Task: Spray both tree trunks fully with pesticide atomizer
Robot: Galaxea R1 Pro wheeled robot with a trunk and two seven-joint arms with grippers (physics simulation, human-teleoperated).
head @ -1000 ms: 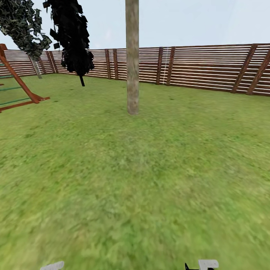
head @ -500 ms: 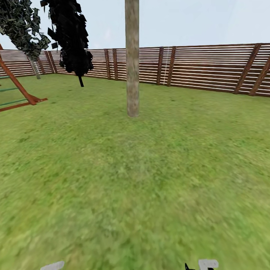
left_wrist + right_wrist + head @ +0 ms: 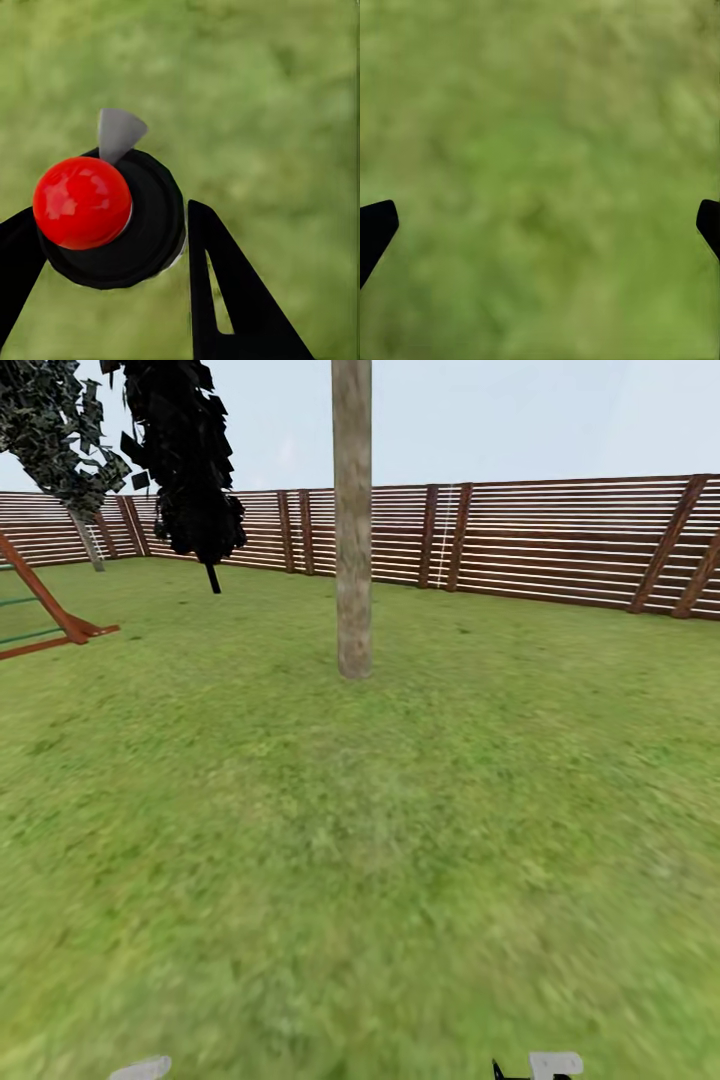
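One tall tree's trunk (image 3: 353,560), a bare beige-grey column, stands on the lawn straight ahead, some way off; its foliage is above the picture. The second tall tree is out of view. In the left wrist view the pesticide atomizer (image 3: 82,201) shows from above: a red knob on a black round cap with a grey nozzle. My left gripper (image 3: 112,216) is shut on it, black fingers (image 3: 225,300) on either side. My right gripper (image 3: 545,217) is open over bare grass, with nothing between its fingertips.
A brown slatted fence (image 3: 560,540) closes the lawn (image 3: 400,840) at the back. A red-brown swing frame (image 3: 45,605) stands at the left. Two thin-trunked dark-leaved trees (image 3: 190,460) (image 3: 60,430) rise at the far left near the fence.
The whole head view has shifted: the trunk's base sits slightly lower and the swing frame has slid left, so I have rolled closer to the trunk.
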